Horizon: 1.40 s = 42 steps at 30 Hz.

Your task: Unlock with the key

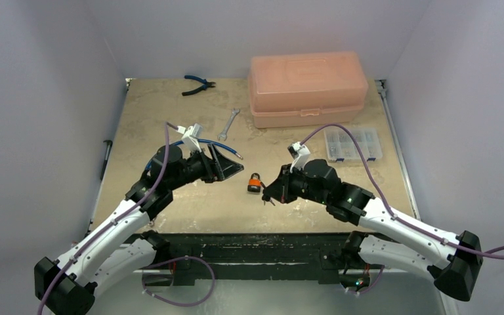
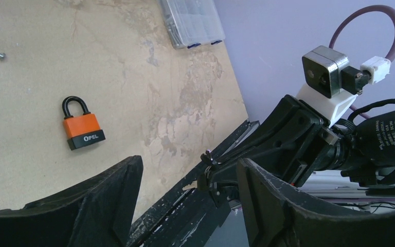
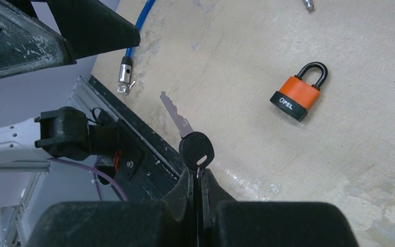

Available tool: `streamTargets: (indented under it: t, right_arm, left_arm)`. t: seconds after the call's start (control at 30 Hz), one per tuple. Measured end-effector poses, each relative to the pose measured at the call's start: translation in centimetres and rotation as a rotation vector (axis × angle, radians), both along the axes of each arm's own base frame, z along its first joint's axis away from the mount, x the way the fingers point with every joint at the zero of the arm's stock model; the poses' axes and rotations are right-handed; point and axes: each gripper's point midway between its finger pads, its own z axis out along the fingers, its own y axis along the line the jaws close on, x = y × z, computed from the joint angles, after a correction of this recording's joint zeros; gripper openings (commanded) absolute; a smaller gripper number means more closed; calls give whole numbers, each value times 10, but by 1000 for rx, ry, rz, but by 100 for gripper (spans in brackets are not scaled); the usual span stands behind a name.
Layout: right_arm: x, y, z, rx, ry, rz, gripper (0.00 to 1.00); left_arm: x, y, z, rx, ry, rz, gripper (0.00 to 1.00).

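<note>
right gripper (image 3: pixel 197 179) holds the black-headed silver key (image 3: pixel 196 148), left gripper (image 2: pixel 189 167) gapes open, orange-and-black padlock (image 1: pixel 254 183) lies flat between the grippers.

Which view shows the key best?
Right wrist: the key, pinched by its ring in the right gripper, shows its whole toothed blade against the table. Top external gives a tiny dark speck at that gripper's tip; left wrist only a small unclear glimpse.

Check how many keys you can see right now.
1: a black-headed key, pinched by its ring in the right claw, blade pointing away from it, held apart from the orange padlock. More could hang hidden beneath the claw.
</note>
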Motion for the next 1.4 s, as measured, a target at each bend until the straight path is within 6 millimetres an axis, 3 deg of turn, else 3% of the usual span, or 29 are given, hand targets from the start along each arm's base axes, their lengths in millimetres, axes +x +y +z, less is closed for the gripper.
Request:
streamTargets:
  t: [0.17, 0.73, 0.97, 1.33, 1.4]
  right_arm:
    - [3, 1, -4, -17, 7, -10, 0]
    - [7, 0, -4, -29, 4, -29, 0]
    - [10, -1, -1, -31, -5, -42, 0]
    - [11, 0, -2, -40, -6, -39, 0]
    - [12, 1, -1, -41, -7, -39, 0]
  left_arm:
    - [0, -8, -7, -28, 23, -13, 74]
    - [-8, -38, -16, -52, 45, -83, 64]
    - [-7, -47, -19, -53, 52, -79, 52]
    - [4, -56, -36, -48, 98, -45, 42]
    - [5, -58, -38, -48, 107, -43, 32]
